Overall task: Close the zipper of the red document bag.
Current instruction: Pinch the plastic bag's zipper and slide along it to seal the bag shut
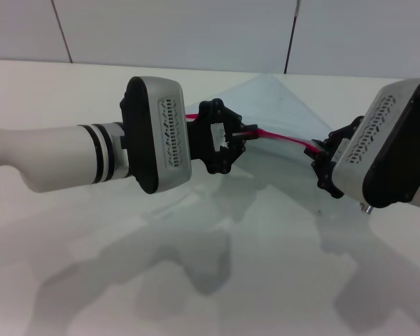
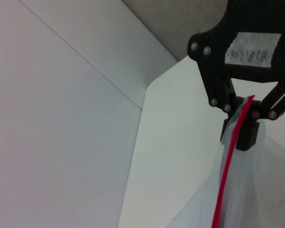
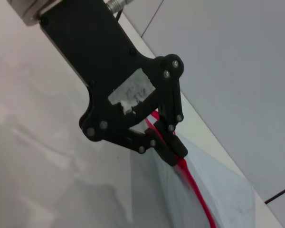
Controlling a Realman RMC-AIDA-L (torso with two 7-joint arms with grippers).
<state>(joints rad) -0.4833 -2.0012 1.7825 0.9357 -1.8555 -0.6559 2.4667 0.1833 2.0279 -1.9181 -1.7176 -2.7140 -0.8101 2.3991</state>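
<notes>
The red document bag (image 1: 280, 105), a translucent pale bluish pouch, is held above the white table between my two grippers. Its zipper (image 1: 283, 138) is a thin bright red strip stretched between them. My left gripper (image 1: 236, 143) is shut on the strip at its left end, and my right gripper (image 1: 320, 157) is shut on it at the right end. In the left wrist view, black fingers (image 2: 249, 135) pinch the zipper (image 2: 225, 185) with the bag (image 2: 256, 190) beyond them. The right wrist view shows the right gripper (image 3: 168, 147) clamped on the zipper (image 3: 197, 194) at the bag's (image 3: 218, 190) edge. I cannot make out the slider.
The white table (image 1: 91, 266) spreads below both arms, which cast shadows on it. A grey panelled wall (image 1: 196, 28) stands behind the table's far edge. The left wrist view shows a rounded table corner (image 2: 154, 85).
</notes>
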